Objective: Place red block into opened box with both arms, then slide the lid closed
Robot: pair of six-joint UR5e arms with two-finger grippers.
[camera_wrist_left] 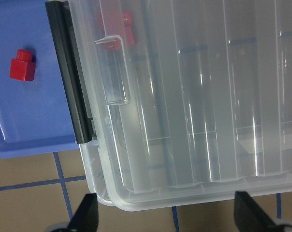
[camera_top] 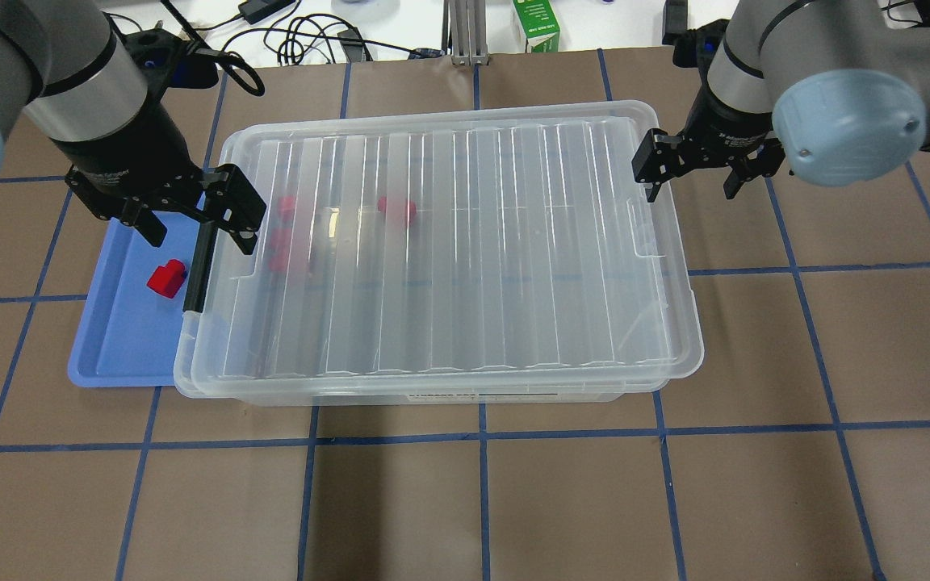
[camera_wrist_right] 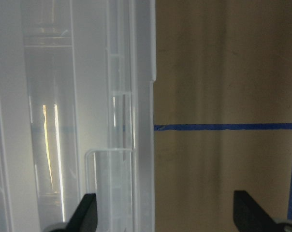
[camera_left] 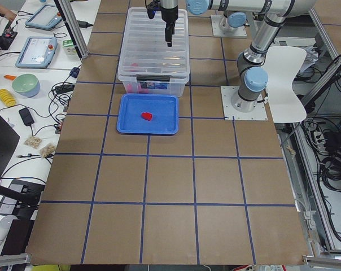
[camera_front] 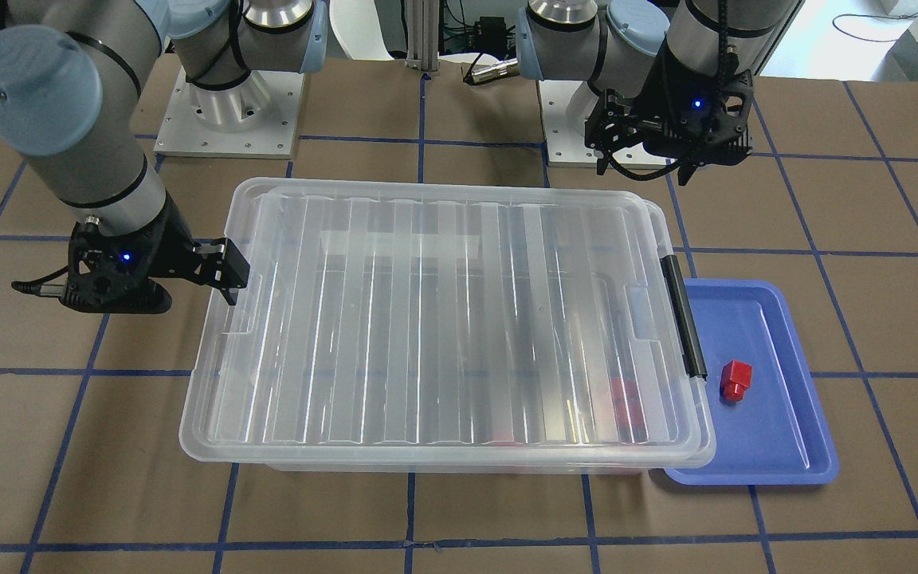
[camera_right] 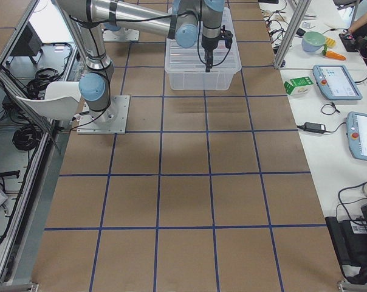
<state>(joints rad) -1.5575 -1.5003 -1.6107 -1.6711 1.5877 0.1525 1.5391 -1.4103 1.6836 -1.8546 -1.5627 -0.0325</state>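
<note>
The clear box (camera_top: 433, 395) stands mid-table with the ribbed lid (camera_top: 473, 242) lying over nearly all of it. One red block (camera_top: 166, 279) lies on the blue tray (camera_top: 118, 347) beside the box's black handle (camera_top: 198, 266). Other red blocks (camera_top: 396, 208) show blurred through the lid. My left gripper (camera_top: 198, 230) hangs open above the handle end, holding nothing. My right gripper (camera_top: 691, 190) is open at the opposite short end, just outside the rim. In the left wrist view the red block (camera_wrist_left: 22, 64) sits left of the handle (camera_wrist_left: 71, 72).
The brown table carries a blue tape grid. Cables and a green carton (camera_top: 536, 24) lie beyond the far edge. Both arm bases (camera_front: 228, 104) stand behind the box. Bare table surface lies in front of the box.
</note>
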